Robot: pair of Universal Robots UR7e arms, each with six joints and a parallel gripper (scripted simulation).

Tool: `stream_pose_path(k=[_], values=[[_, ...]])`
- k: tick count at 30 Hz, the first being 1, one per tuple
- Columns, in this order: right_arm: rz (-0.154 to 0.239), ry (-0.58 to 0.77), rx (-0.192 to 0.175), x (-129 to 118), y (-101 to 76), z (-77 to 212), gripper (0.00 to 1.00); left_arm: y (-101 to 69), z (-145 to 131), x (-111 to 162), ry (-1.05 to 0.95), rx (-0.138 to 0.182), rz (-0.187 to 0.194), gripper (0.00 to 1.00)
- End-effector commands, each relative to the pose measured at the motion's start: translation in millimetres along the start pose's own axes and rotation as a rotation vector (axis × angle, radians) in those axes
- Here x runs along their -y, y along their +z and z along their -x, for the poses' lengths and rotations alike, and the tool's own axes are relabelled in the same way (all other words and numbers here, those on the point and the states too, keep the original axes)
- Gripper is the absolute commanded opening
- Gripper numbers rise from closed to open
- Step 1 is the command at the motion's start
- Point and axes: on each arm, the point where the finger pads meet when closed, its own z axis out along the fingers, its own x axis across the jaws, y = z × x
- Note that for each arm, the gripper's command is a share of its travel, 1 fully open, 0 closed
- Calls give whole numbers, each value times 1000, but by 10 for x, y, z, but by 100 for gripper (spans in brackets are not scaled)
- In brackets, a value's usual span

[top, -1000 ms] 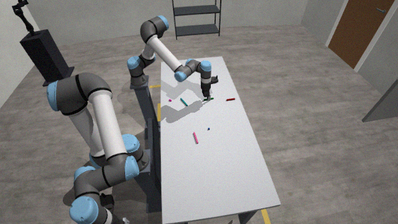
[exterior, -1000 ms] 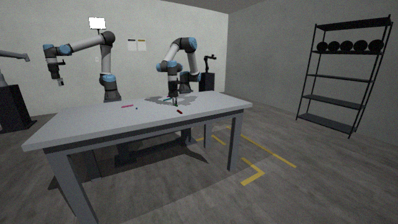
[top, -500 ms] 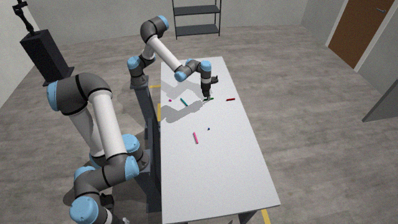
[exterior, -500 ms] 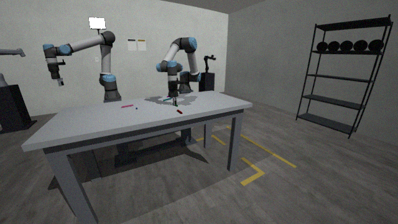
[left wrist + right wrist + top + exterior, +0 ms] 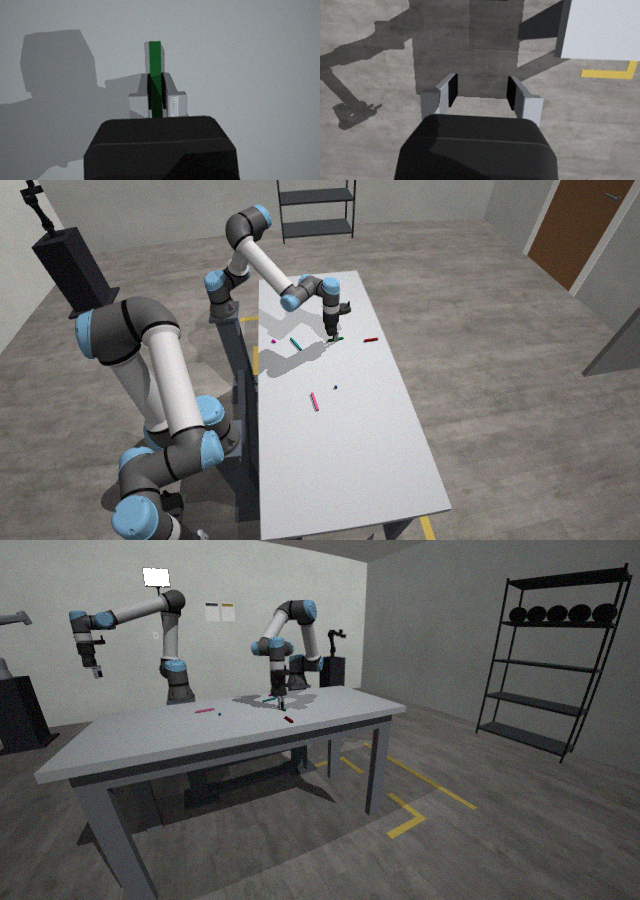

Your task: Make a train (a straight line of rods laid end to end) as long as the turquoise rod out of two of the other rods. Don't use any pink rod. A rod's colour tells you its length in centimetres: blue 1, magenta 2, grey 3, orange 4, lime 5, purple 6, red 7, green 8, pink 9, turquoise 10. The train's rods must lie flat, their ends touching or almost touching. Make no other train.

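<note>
Grey and black, the right gripper (image 5: 201,535) (image 5: 97,672) (image 5: 482,85) is wide, with nothing in it, off past the table (image 5: 350,480) (image 5: 150,740) (image 5: 261,60) (image 5: 601,28). Going left to right from above, the magenta rod (image 5: 273,341) (image 5: 270,695) comes next, then the turquoise rod (image 5: 296,344) (image 5: 269,700), lying on a slant. The pink rod (image 5: 314,401) (image 5: 204,711) must stay out. Then the left gripper (image 5: 335,339) (image 5: 281,707) (image 5: 155,83) is narrow, its pads snug on both long sides of the green rod (image 5: 340,338) (image 5: 284,709) (image 5: 155,56). That rod points left and right, and magenta is off to its left, past turquoise. Green and magenta should make the train, and the left arm is nearer both. The blue rod (image 5: 335,387) (image 5: 219,714) and red rod (image 5: 370,340) (image 5: 288,719) can stay put.
</note>
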Motion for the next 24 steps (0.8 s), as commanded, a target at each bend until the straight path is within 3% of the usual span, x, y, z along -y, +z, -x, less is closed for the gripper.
stream_pose_path(k=[1,9,21,24], values=[[1,0,0,-3,-4,-1,100,-12,-5,4,0,-2,-2,24],[1,0,0,-3,-4,-1,100,-78,-4,4,0,-2,-2,24],[1,0,0,-3,-4,-1,100,-863,-4,3,0,-2,-2,24],[1,0,0,-3,-4,-1,100,-911,-4,3,0,-2,-2,24]])
